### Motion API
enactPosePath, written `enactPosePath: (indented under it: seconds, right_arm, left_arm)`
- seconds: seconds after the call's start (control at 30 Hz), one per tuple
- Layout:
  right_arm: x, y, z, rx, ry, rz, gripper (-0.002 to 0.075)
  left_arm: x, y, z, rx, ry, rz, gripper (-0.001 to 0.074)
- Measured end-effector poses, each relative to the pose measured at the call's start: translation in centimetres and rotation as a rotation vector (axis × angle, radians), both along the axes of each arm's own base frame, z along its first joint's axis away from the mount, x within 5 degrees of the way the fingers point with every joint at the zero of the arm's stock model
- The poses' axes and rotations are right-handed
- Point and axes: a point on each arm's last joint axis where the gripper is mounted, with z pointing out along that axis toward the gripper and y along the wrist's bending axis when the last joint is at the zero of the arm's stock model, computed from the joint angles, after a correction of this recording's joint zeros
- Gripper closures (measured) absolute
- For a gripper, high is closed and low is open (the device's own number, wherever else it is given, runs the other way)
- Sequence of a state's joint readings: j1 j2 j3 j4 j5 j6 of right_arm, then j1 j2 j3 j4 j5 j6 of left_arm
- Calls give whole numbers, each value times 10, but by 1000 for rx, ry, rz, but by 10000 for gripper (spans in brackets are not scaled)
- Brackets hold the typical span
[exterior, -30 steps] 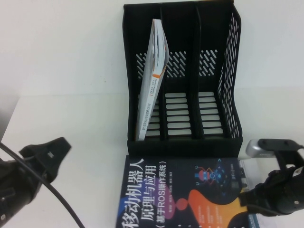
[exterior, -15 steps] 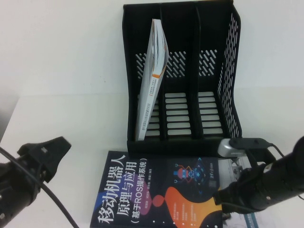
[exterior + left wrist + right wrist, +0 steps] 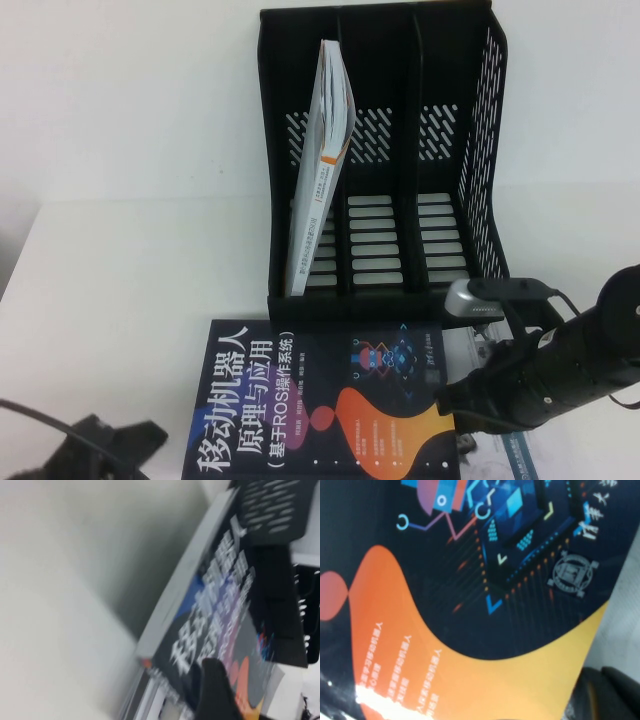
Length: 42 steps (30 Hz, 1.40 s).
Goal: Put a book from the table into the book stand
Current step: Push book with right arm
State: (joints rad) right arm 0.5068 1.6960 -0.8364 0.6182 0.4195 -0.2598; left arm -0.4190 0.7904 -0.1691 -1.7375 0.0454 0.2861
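The dark navy book [image 3: 300,400] with a white Chinese title and orange artwork lies face up in front of the black book stand [image 3: 482,150] on the white table [image 3: 140,250]. My right gripper [image 3: 455,400] is at the book's right edge and shut, pressed against it; the cover [image 3: 470,580] fills the right wrist view, with one dark finger [image 3: 610,695] at its corner. My left gripper [image 3: 125,440] is low at the near left, open and empty, apart from the book. In the left wrist view the book [image 3: 225,605] appears blurred behind one finger [image 3: 215,690].
A white book with an orange-marked spine [image 3: 325,170] leans in the stand's left compartment; the middle and right compartments hold nothing. Another light-coloured book [image 3: 525,458] lies under my right arm. Bare table stretches to the left of the stand.
The right arm has moved left, and the navy book has slid left with it. The left gripper has dropped toward the near edge of the table.
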Motion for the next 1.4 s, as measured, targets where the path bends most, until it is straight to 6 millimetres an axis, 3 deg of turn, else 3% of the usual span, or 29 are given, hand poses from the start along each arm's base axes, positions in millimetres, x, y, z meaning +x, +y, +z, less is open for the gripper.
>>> enactPosePath:
  seconds: [0.37, 0.63, 0.93, 1.13, 1.4]
  right_arm:
    - [2, 2, 0, 14, -6, -22, 724]
    - [3, 3, 0, 28, -7, -43, 724]
    - [5, 4, 0, 49, -11, -78, 724]
    - [5, 4, 0, 50, -9, -81, 724]
    - [5, 4, 0, 55, -6, -87, 724]
  left_arm:
    - [-10, -4, -15, -89, 101, -26, 339]
    - [-18, -3, -47, -53, 290, -12, 313]
    - [-10, -9, -38, -29, 240, -83, 356]
    - [-9, -8, -38, 19, 215, -102, 411]
    - [-7, -9, -47, 31, 287, -90, 423]
